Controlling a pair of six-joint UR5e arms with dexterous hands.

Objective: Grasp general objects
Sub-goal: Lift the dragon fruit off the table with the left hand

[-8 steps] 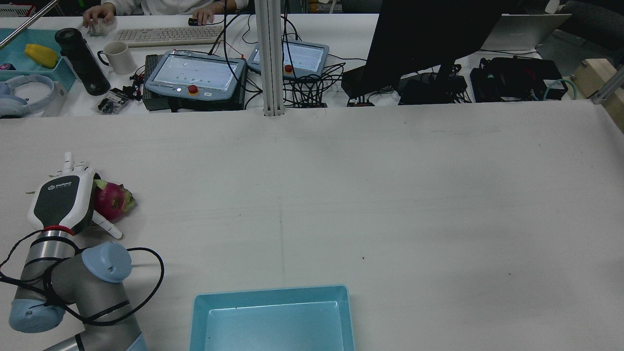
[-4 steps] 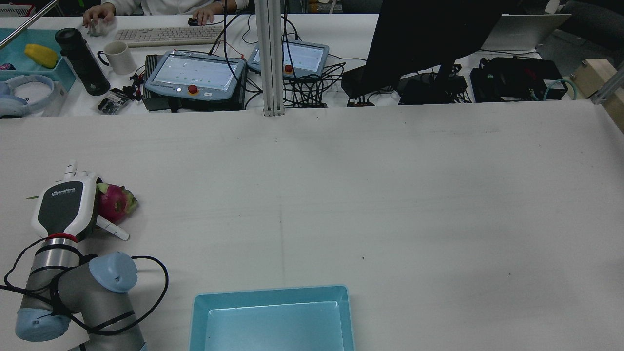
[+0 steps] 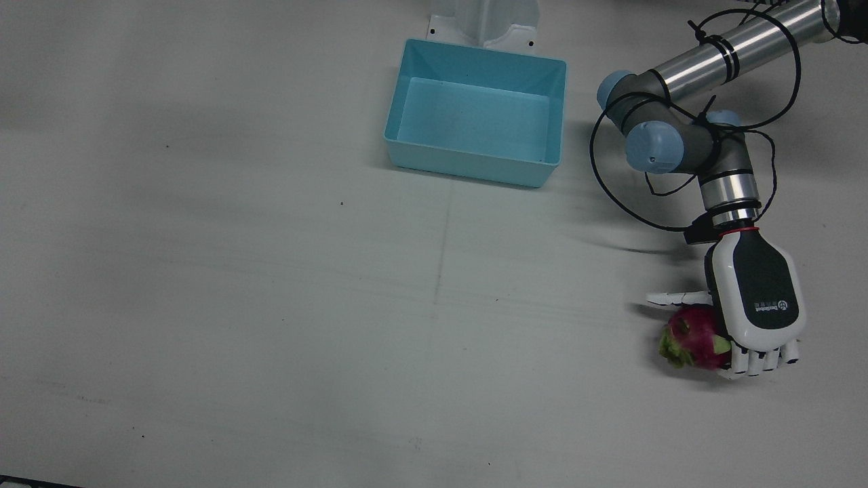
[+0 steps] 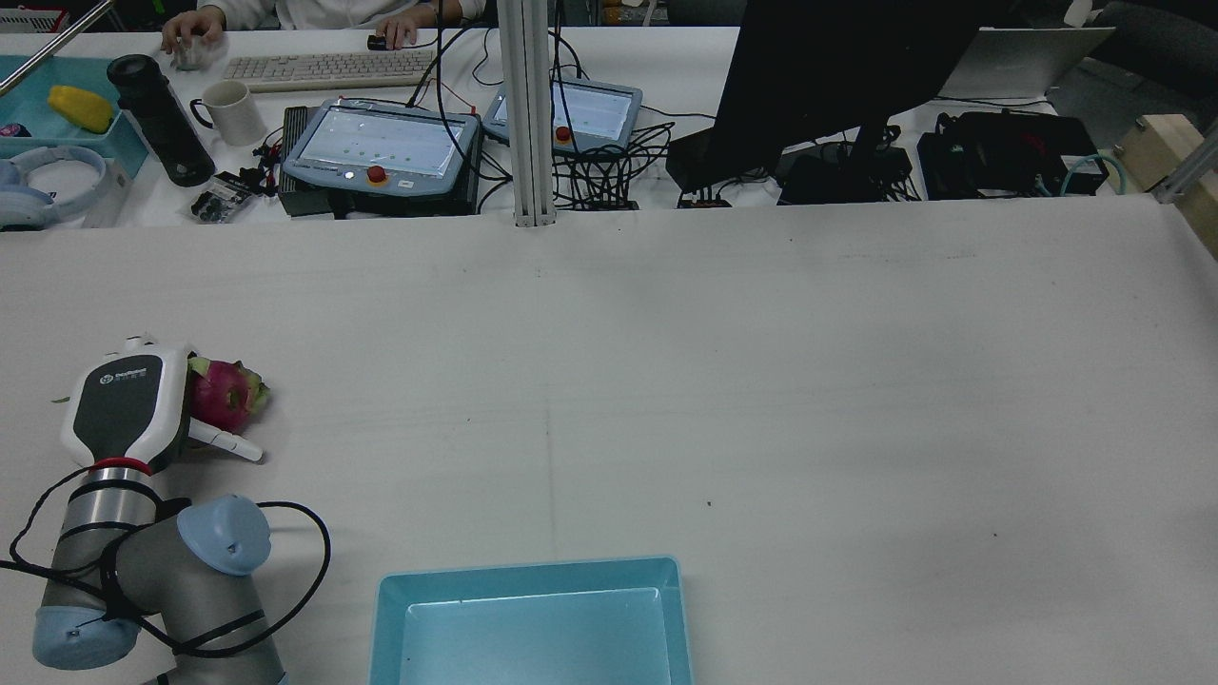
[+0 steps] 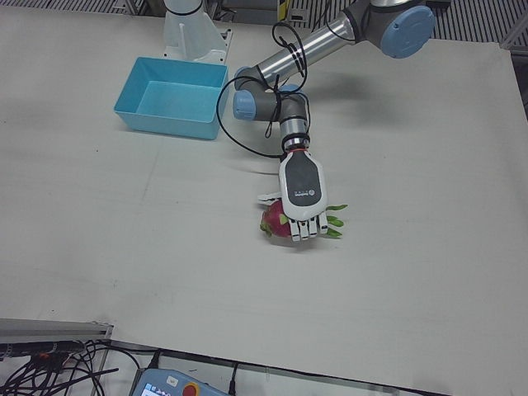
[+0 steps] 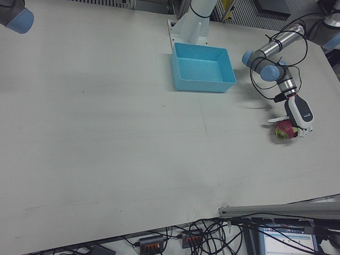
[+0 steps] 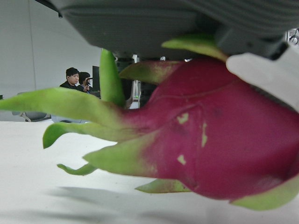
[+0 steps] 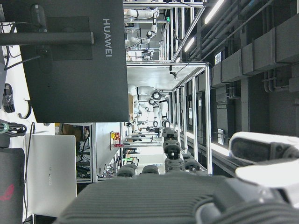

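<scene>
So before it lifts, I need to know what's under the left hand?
A dragon fruit lies on the table under the left hand, fingers curled over it. Its pink body and green tips show; the side beneath the palm is covered.

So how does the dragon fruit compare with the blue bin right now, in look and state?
The dragon fruit is rounded, magenta with green scales; the blue bin is a rectangular, light blue open box. The fruit lies under the left hand, whose fingers curl around it, while nothing is near the bin. The fruit sits toward the left arm's side of the table; the bin sits by the pedestals, near the middle. Both rest on the table.
</scene>
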